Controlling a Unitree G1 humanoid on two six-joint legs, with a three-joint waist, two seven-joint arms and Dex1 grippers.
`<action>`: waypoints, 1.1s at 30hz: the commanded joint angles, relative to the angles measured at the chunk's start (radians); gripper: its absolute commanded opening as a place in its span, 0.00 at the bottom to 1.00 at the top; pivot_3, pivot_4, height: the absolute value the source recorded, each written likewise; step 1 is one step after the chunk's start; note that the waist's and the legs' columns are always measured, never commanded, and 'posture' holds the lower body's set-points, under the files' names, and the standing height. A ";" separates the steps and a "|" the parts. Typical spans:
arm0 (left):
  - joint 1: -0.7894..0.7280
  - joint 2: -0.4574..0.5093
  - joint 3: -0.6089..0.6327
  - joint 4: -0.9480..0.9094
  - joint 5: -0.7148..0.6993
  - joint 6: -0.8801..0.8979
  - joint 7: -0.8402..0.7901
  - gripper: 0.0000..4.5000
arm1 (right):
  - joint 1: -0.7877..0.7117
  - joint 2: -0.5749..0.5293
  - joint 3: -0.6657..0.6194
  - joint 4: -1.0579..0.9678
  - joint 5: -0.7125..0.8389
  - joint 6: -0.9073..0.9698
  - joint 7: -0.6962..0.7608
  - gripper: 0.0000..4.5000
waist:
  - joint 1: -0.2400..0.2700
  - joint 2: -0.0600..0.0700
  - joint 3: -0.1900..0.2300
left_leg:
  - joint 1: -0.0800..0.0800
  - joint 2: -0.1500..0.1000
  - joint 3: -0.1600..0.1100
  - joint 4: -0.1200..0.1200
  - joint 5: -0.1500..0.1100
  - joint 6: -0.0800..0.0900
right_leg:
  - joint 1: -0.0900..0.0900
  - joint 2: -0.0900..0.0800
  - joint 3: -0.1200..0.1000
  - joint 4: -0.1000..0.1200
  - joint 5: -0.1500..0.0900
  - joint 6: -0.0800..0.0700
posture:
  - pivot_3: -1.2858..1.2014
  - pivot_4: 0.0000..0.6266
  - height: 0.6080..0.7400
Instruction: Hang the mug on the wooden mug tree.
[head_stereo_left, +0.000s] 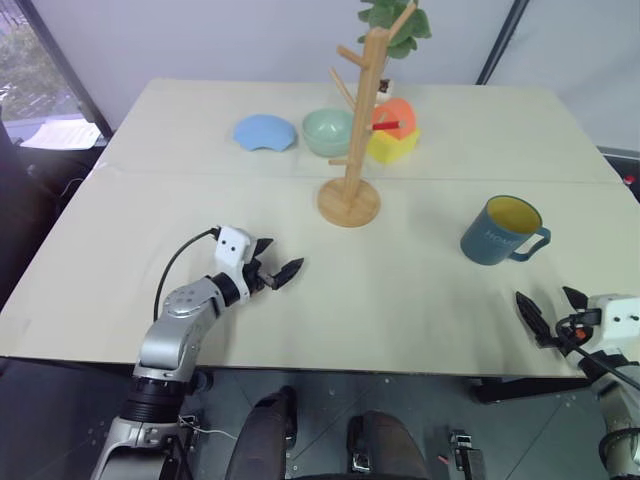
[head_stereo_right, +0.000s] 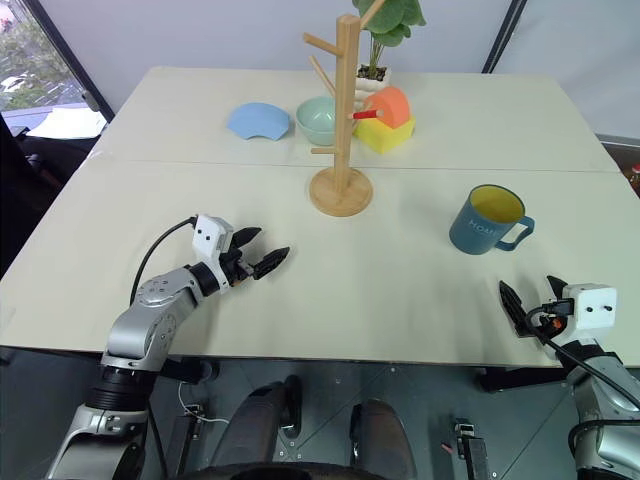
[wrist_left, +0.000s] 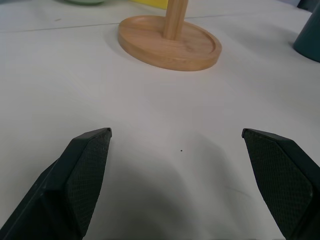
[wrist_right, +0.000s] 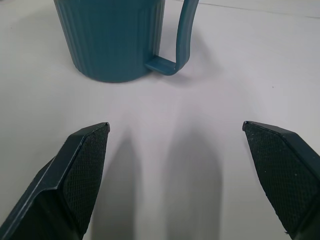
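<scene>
The dark slate-blue mug (head_stereo_left: 503, 233) with a yellow inside stands upright on the right of the pale table, its handle turned to the right. The wooden mug tree (head_stereo_left: 360, 120) rises from its round base (head_stereo_left: 349, 202) at the table's middle, its pegs bare. My right gripper (head_stereo_left: 546, 300) hovers open near the front right edge, a short way in front of the mug (wrist_right: 112, 40) and pointing at it. My left gripper (head_stereo_left: 280, 262) is open and empty over the front left, aimed toward the tree's base (wrist_left: 170, 42).
Behind the tree sit a pale green bowl (head_stereo_left: 328, 130), a blue dish (head_stereo_left: 265, 132) and a yellow and orange toy (head_stereo_left: 393, 135). A potted plant (head_stereo_left: 395, 20) stands at the far edge. A seam (head_stereo_left: 200, 175) runs across the table.
</scene>
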 joint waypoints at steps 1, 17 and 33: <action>-0.012 0.001 0.005 -0.030 -0.007 -0.004 -0.003 1.00 | -0.007 -0.004 -0.007 -0.014 -0.003 -0.024 -0.010 0.98 | 0.000 0.000 0.000 | 0.000 0.000 0.000 0.000 0.000 0.000 | 0.000 0.000 0.000 0.000 0.000 0.000 | 0.52 0.24 1.00; -0.027 0.030 -0.188 -0.227 -0.083 -0.002 -0.273 1.00 | -0.093 -0.006 0.003 -0.030 -0.017 0.034 -0.092 0.98 | -0.001 0.002 -0.001 | 0.000 0.000 0.000 0.000 0.001 0.001 | 0.001 0.000 0.000 0.000 0.000 0.000 | 0.52 0.24 1.00; -0.102 0.026 -0.247 -0.275 -0.093 0.007 -0.332 1.00 | -0.222 0.003 0.042 0.047 -0.078 0.023 -0.203 0.98 | -0.001 0.004 -0.002 | 0.001 0.000 0.000 0.002 0.002 0.003 | 0.002 0.001 0.000 0.001 0.001 0.000 | 0.52 0.24 1.00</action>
